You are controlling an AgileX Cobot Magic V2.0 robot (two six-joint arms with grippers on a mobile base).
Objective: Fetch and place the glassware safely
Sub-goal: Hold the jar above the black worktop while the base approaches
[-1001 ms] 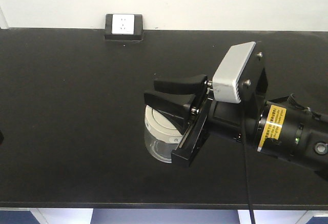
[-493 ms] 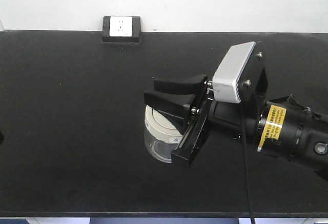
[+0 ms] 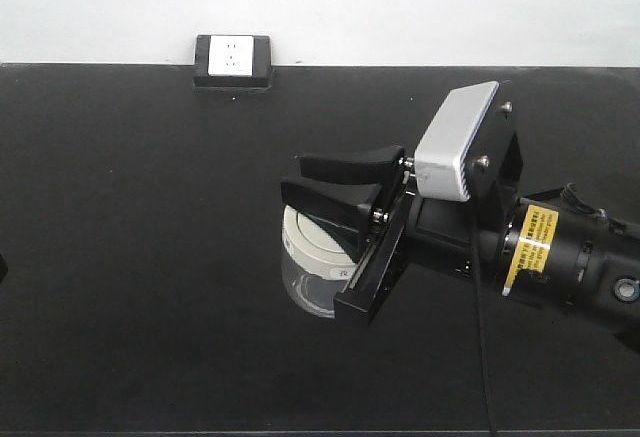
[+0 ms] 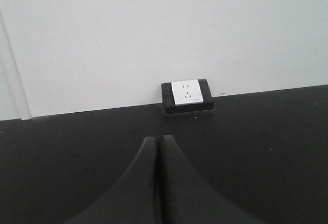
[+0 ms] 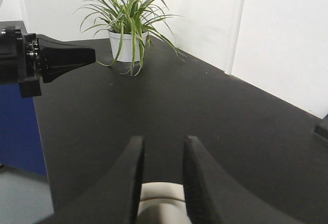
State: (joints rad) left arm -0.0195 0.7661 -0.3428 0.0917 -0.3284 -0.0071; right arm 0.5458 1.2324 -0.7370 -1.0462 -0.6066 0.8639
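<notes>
Toward the right of the black table [image 3: 150, 257], the right gripper [image 3: 292, 178] reaches in with its two fingers set close, only a narrow gap between them. The wrist view shows the cream lid of the glass jar [image 3: 305, 257] clamped in that gap, the clear body sitting just under the fingers; whether it touches the table I cannot tell. The left gripper [image 4: 158, 183] is fully closed, fingers touching and holding nothing, and points toward the wall socket [image 4: 187, 92] at the table's back edge.
</notes>
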